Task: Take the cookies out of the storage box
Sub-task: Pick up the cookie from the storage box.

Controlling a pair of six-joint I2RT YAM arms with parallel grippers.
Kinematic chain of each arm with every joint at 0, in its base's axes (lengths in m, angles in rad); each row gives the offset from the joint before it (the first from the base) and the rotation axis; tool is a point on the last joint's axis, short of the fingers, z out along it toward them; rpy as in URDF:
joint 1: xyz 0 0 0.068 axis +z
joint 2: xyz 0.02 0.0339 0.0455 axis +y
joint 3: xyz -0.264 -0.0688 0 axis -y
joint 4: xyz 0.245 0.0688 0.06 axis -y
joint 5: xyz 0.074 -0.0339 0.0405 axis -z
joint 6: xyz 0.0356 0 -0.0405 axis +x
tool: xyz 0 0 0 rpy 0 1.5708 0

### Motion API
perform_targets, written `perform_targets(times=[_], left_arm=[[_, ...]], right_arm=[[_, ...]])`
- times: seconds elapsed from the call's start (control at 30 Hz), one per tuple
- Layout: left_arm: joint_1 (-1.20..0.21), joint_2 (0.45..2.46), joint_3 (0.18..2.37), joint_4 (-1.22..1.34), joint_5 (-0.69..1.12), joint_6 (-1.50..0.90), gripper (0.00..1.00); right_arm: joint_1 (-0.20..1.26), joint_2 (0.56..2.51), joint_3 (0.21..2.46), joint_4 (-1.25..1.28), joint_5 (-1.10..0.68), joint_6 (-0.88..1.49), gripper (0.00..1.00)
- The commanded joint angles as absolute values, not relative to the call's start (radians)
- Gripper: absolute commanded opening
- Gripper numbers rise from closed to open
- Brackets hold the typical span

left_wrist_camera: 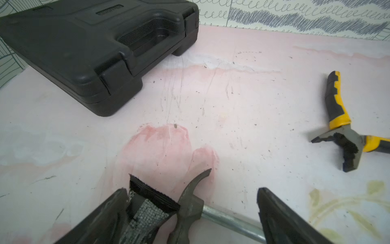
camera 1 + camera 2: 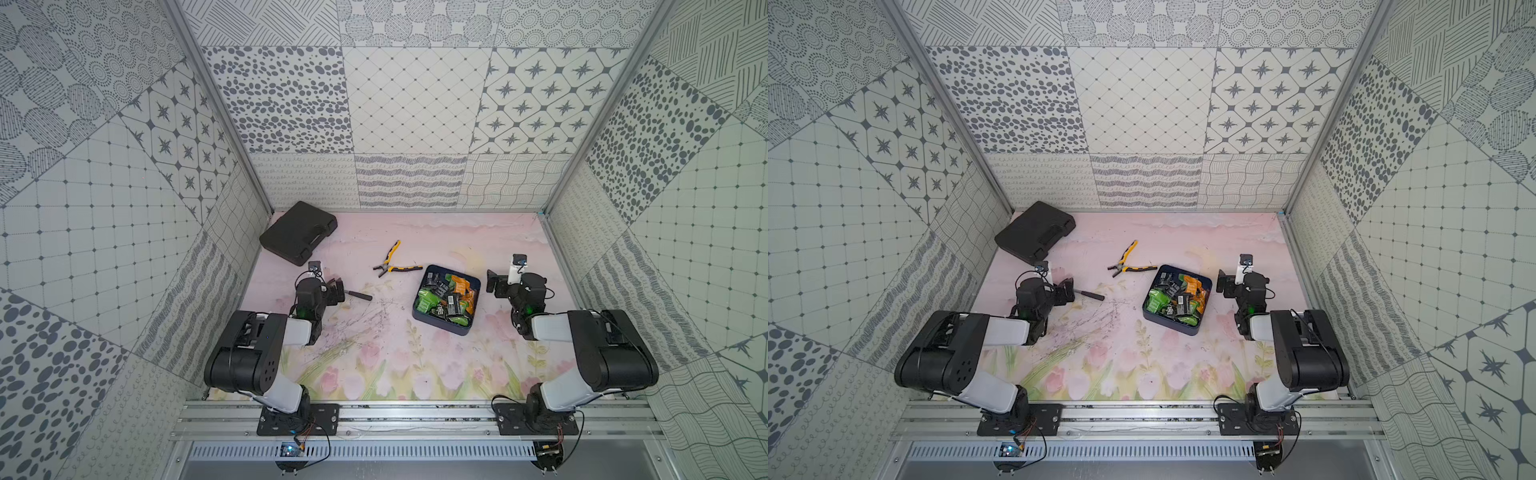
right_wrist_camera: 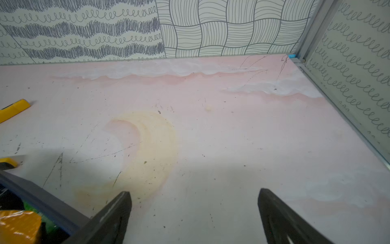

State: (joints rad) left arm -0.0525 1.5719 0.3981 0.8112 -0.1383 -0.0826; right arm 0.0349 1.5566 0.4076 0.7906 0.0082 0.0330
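Many crinkly green, orange and black foil cookies [image 2: 446, 297] fill the shallow navy-blue storage box [image 2: 438, 325], just left of the right gripper [image 3: 194, 192] (spread wide, empty); the left gripper [image 1: 193, 190], equally wide, holds nothing, a grey metal hammer [image 1: 191, 200] lying between its fingers

Both top views look steeply down from high above the front rail [image 2: 415, 411], facing the back wall [image 2: 411, 124] and holding the whole worktop [image 2: 374, 365]. They share almost the same scene, shifted slightly sideways. The left wrist view sits low and close behind the left hand [image 1: 193, 190], looking across to the black case [image 1: 84, 52] and pliers [image 1: 350, 137]. The right wrist view looks past the right hand [image 3: 193, 191] toward the far right corner. The pliers show in both wrist views.
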Motion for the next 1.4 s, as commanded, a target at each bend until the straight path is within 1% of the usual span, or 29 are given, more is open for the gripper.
perform_targets(times=[0.0,0.63,0.77,0.8,0.87,0.93,1.03,1.13,1.27,1.3,1.37], left_arm=[[-0.056,1.572,0.407,0.853,-0.124,-0.066,0.99],[-0.05,1.572,0.408,0.85,-0.11,-0.064,0.99],[-0.055,1.492,0.42,0.765,-0.1,-0.057,0.97],[-0.056,1.458,0.423,0.73,-0.1,-0.057,0.96],[-0.061,1.383,0.43,0.656,-0.098,-0.056,0.96],[-0.067,1.302,0.438,0.58,-0.097,-0.07,0.94],[-0.069,1.198,0.465,0.457,-0.073,-0.14,0.92],[-0.07,1.124,0.512,0.302,-0.031,-0.251,0.91],[-0.087,1.083,0.565,0.139,0.043,-0.398,0.89],[-0.098,1.079,0.569,0.121,0.053,-0.428,0.89],[-0.125,1.071,0.561,0.11,0.071,-0.489,0.88]], right_arm=[[0.036,1.556,0.417,0.827,0.005,0.022,0.98],[0.036,1.556,0.417,0.827,0.005,0.023,0.98],[0.038,1.548,0.411,0.84,0.005,0.023,0.98],[0.043,1.52,0.399,0.842,-0.005,0.012,0.98],[0.054,1.438,0.405,0.76,0.0,0.0,0.98],[0.061,1.332,0.443,0.596,0.015,0.016,0.98],[0.06,1.212,0.51,0.371,0.03,0.131,0.98],[0.055,1.135,0.535,0.209,-0.028,0.281,0.98],[0.052,1.094,0.622,-0.027,-0.129,0.47,0.98],[0.052,1.093,0.636,-0.072,-0.148,0.501,0.97],[0.056,1.095,0.678,-0.173,-0.19,0.522,0.89]])
